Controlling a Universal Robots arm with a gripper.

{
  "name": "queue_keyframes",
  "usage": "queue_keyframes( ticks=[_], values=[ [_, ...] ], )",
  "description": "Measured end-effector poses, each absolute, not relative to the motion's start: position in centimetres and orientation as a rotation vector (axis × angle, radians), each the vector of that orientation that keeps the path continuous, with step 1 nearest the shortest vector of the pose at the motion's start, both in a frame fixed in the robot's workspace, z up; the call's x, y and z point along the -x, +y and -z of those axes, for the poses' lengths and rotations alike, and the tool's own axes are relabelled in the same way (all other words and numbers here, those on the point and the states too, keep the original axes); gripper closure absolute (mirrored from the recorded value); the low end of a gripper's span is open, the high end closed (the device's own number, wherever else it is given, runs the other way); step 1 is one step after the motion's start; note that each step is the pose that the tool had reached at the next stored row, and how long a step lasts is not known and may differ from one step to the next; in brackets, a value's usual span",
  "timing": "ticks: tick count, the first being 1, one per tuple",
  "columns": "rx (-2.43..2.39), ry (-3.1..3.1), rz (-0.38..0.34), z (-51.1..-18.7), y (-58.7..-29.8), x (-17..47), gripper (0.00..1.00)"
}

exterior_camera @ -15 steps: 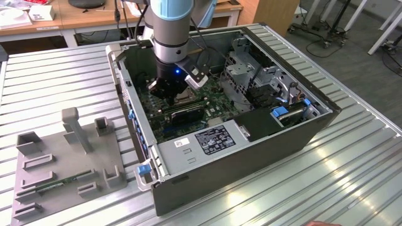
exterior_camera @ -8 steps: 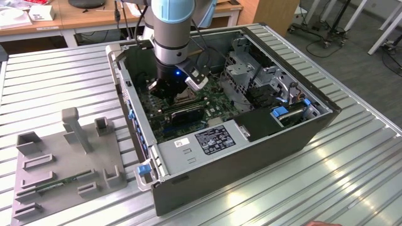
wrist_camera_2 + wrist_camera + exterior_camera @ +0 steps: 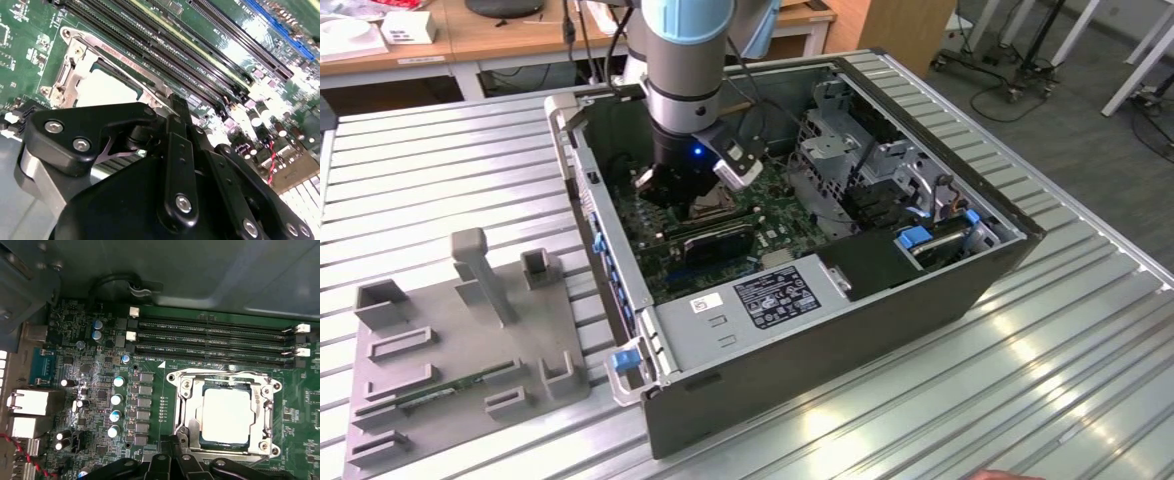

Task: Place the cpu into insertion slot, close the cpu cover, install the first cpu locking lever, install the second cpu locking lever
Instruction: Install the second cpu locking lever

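One chip seated in its socket

One small square cpu (image 3: 224,415) with a dull silver top lies in the dark, metal-rimmed insertion slot (image 3: 192,437) on the green motherboard (image 3: 100,390). A thin silvery cpu cover (image 3: 225,380) frames it. That board sits inside the open grey computer case (image 3: 854,310) on the ribbed metal counter (image 3: 1067,380). Beside the socket's edge, the black end effector (image 3: 175,112) has its fingers drawn together on nothing.

Black gripper (image 3: 177,107) linkage looms in the foreground of the second wrist view, tip at the socket edge | cpu (image 3: 107,87), pale silver, seated in the insertion slot (image 3: 67,75) under the closed cpu cover (image 3: 80,52), at 10 o'clock | long black memory slots (image 3: 165,40) run diagonally across the green motherboard (image 3: 22,35) toward 3 o'clock
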State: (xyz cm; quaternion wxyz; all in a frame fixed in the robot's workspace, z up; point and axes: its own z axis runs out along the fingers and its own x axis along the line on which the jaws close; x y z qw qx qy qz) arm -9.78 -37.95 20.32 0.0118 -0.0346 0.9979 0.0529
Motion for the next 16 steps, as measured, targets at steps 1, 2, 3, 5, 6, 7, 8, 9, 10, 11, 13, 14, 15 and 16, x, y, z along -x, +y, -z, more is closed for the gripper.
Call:
queue_keyframes(
  ticks=[1, 2, 3, 5, 6, 7, 8, 9, 10, 11, 13, 14, 15, 16],
  values=[
    [0.108, 3.112, -0.165, -20.6, -37.9, 9.8, 0.89],
    [0.108, 3.112, -0.165, -20.8, -37.9, 9.8, 0.89],
    [0.108, 3.112, -0.165, -21.1, -37.9, 9.8, 0.89],
    [0.108, 3.112, -0.165, -21.7, -37.9, 9.8, 0.89],
    [0.108, 3.112, -0.165, -22.1, -37.9, 9.8, 0.89],
    [0.108, 3.112, -0.165, -22.4, -37.9, 9.8, 0.89],
    [0.108, 3.112, -0.165, -22.8, -37.9, 9.8, 0.89],
    [0.108, 3.112, -0.165, -23.1, -37.9, 9.8, 0.89],
    [0.108, 3.112, -0.165, -23.5, -37.9, 9.8, 0.89],
    [0.108, 3.112, -0.165, -23.9, -37.9, 9.8, 0.89],
    [0.108, 3.112, -0.165, -24.6, -37.9, 9.7, 0.89],
    [0.108, 3.112, -0.165, -24.9, -37.9, 9.7, 0.89],
    [0.108, 3.112, -0.165, -25.1, -37.9, 9.7, 0.89],
    [0.108, 3.112, -0.165, -25.2, -37.9, 9.7, 0.89]
  ],
)
